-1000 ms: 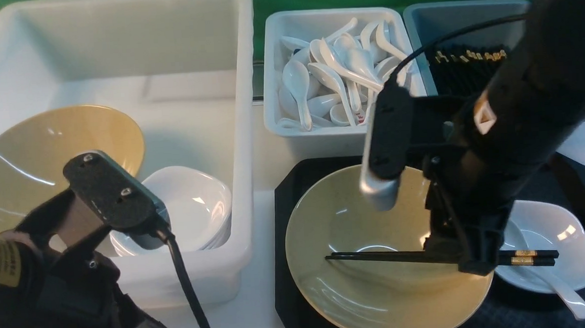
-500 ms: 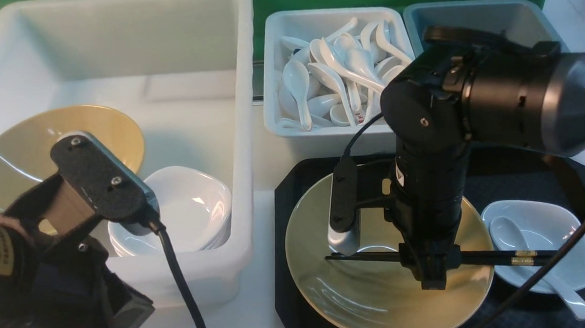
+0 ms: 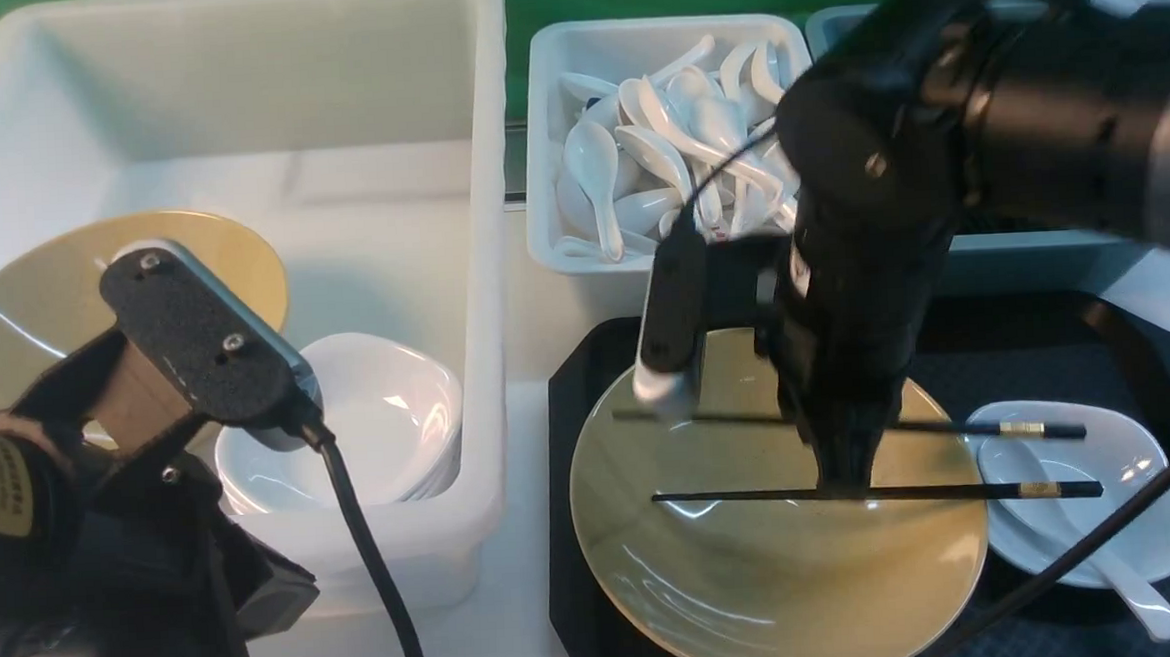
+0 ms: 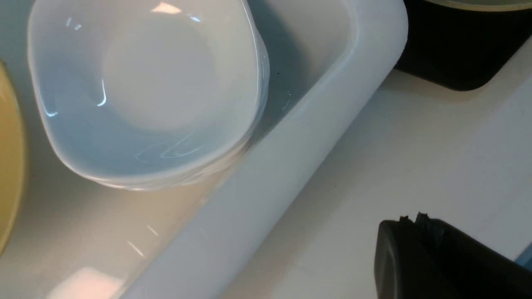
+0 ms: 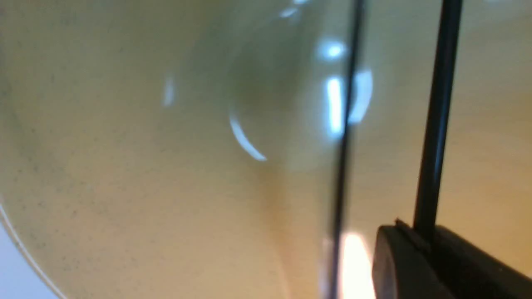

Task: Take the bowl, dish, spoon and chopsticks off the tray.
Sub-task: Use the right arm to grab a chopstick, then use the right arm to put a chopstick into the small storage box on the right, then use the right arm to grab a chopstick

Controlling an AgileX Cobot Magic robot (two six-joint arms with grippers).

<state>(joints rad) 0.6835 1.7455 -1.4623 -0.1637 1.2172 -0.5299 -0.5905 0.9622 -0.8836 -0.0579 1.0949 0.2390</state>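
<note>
Okay, right gripper (image 3: pixel 843 480) has clamped and started up: its jaws stood wide around the chopsticks (image 3: pixel 954 490) a second ago and are now pinched in. The right wrist view shows one stick running straight into the grip. The pair has split, though. They lay touching, now they sit apart and parallel over the bowl (image 3: pixel 738 581), thick ends out over the dish (image 3: pixel 1145 499). Looks like only one got caught, and I can't tell which from the front, so probably a second pick. Left gripper (image 4: pixel 411 222) is closed and empty, parked beside the big white bin (image 3: pixel 487 274). On the tray (image 3: pixel 565 570): two chopsticks, one bowl, one dish, one spoon (image 3: pixel 1135 595) lying in the dish. Big bin: one second tan bowl (image 3: pixel 43 297), plus a stack of white dishes (image 3: pixel 389 419) I can't count. Spoon bin (image 3: pixel 561 260): heaped, uncountable.
</note>
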